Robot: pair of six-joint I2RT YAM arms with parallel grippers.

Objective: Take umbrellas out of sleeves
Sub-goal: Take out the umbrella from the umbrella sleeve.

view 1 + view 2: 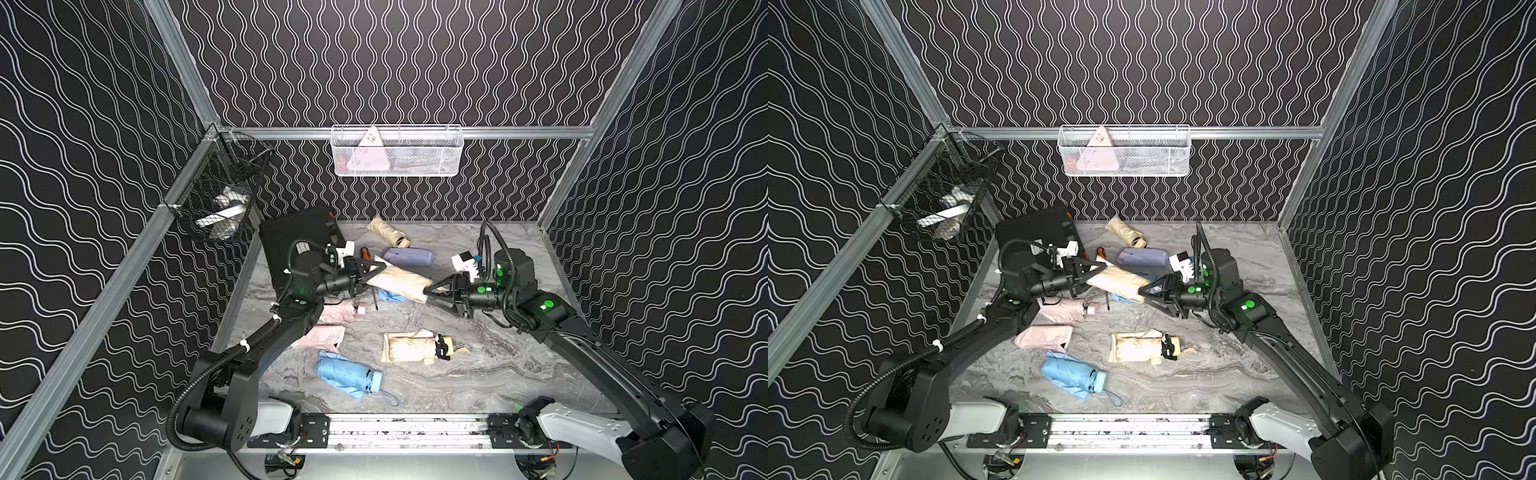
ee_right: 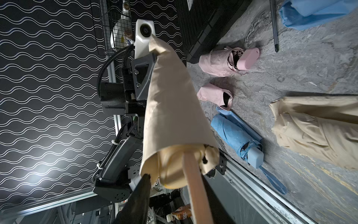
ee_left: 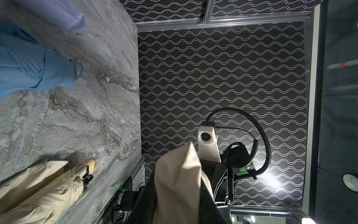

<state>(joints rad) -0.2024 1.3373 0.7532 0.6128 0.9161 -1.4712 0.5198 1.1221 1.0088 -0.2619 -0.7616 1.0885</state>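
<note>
The smooth cream fabric sleeve (image 1: pixel 401 280) is held over the grey marble table (image 1: pixel 478 365). The left gripper (image 1: pixel 372 270) jaws clench its closed tip; the right gripper (image 1: pixel 430 291) jaws stand part open just off its mouth, with only the cream folded umbrella's strap between them. Grip the umbrella, then pull straight apart, along the sleeve's axis.

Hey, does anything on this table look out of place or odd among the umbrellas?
Yes: an orange-handled screwdriver lies beside the black case, and its shaft seems to run under the cream sleeve. It is the only tool among umbrellas and sleeves.
</note>
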